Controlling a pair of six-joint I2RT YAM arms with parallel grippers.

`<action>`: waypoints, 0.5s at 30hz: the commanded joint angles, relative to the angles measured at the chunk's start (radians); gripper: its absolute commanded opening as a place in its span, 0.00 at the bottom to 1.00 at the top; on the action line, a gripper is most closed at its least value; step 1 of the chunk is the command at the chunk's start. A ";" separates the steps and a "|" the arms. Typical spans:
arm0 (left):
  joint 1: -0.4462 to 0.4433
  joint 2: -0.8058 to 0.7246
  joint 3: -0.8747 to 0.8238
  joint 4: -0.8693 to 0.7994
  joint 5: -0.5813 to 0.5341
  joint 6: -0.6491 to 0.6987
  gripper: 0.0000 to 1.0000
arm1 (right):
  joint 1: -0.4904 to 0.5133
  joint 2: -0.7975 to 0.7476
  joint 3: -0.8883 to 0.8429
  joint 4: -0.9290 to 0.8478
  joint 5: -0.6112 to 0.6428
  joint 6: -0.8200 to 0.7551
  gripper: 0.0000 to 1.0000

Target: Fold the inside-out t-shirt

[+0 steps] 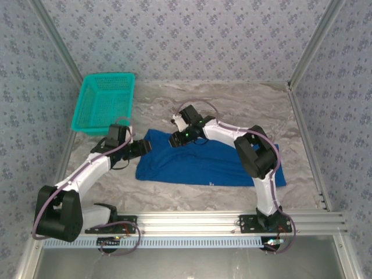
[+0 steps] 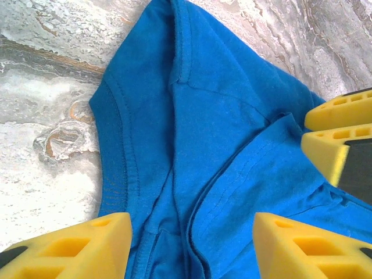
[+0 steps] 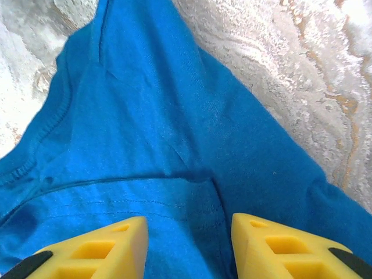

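The inside-out t-shirt [image 1: 209, 163] lies flattened across the middle of the marbled table, royal blue, stretching from left of centre to the right. My left gripper [image 1: 146, 147] hovers over its left end. In the left wrist view the left gripper [image 2: 192, 232] stands open above the shirt [image 2: 203, 116], over seams and a folded hem. My right gripper [image 1: 173, 139] is at the shirt's far left corner. In the right wrist view the right gripper [image 3: 189, 232] is open over a hemmed flap of the shirt [image 3: 151, 116]. The right gripper's yellow fingers [image 2: 325, 148] also show at the right edge of the left wrist view.
A teal mesh basket [image 1: 104, 102] stands at the back left, just beyond the left arm. An aluminium rail [image 1: 203, 221] runs along the near edge. Patterned walls close in the table on three sides. Bare table lies behind the shirt.
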 commanded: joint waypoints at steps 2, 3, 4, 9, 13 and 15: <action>0.009 0.013 0.029 -0.004 0.009 0.019 0.57 | 0.008 0.041 0.054 -0.036 -0.029 -0.036 0.40; 0.009 0.013 0.031 -0.007 0.012 0.020 0.57 | 0.009 0.046 0.060 -0.039 -0.030 -0.038 0.38; 0.010 0.013 0.030 -0.007 0.013 0.023 0.57 | 0.011 0.052 0.065 -0.042 -0.030 -0.039 0.37; 0.013 0.007 0.028 -0.013 0.016 0.026 0.57 | 0.016 0.066 0.080 -0.050 -0.050 -0.040 0.25; 0.018 0.005 0.025 -0.017 0.015 0.029 0.57 | 0.019 0.044 0.081 -0.070 -0.061 -0.045 0.16; 0.020 0.005 0.024 -0.017 0.014 0.028 0.57 | 0.021 0.020 0.074 -0.078 -0.068 -0.050 0.14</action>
